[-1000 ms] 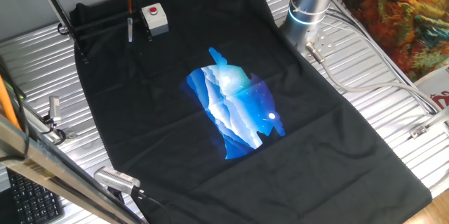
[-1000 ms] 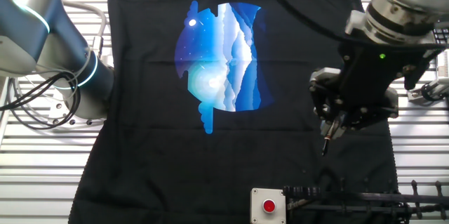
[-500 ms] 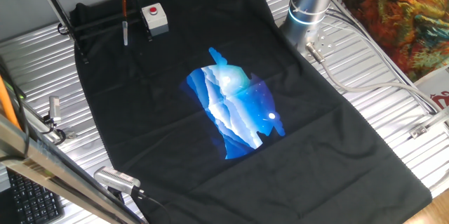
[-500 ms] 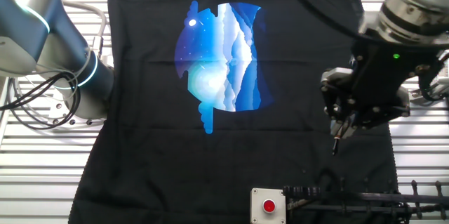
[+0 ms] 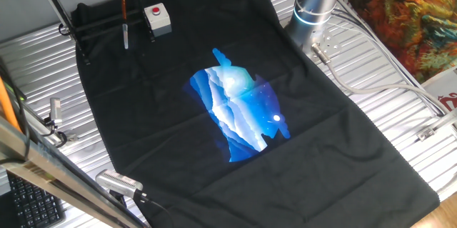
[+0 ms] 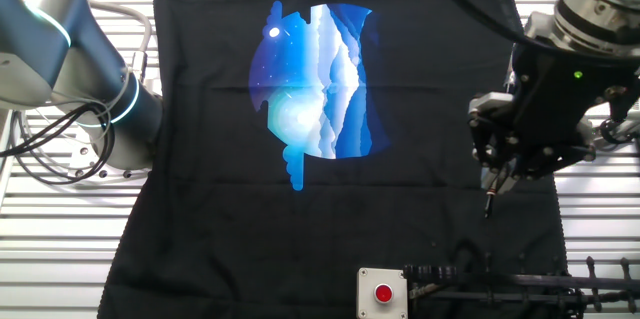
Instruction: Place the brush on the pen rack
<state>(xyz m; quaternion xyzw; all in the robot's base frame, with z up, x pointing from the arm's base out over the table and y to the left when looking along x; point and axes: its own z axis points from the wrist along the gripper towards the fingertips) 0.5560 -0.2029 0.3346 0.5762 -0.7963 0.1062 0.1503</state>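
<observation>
One cloth: a black cloth [image 5: 335,149] with a blue mountain print [image 5: 239,114] covers most of the ribbed metal table [image 5: 400,106], nearest in the one fixed view.
Arm base: the silver arm column with a glowing blue ring [image 5: 312,8] stands at the cloth's far right edge in that view; in the other fixed view it sits at the left [image 6: 60,59].
Button box: a small grey box with a red button [image 5: 158,17] rests on the cloth toward the far end, just beside the rack; in the other fixed view it is at the bottom edge [image 6: 383,293].
Brush: the brush [image 5: 125,15] hangs nearly upright, orange-red handle above and silver-grey end pointing down, in the air in front of the rack's lower bar; whether it touches is unclear.
Gripper: the gripper [image 6: 497,174] is closed on the brush's upper end, with most of the brush showing below the dark body.
Pen rack: the pen rack [image 5: 61,10] stands at the far left corner on slanted legs; its bars run along the bottom right of the other fixed view [image 6: 500,281], below the gripper.
</observation>
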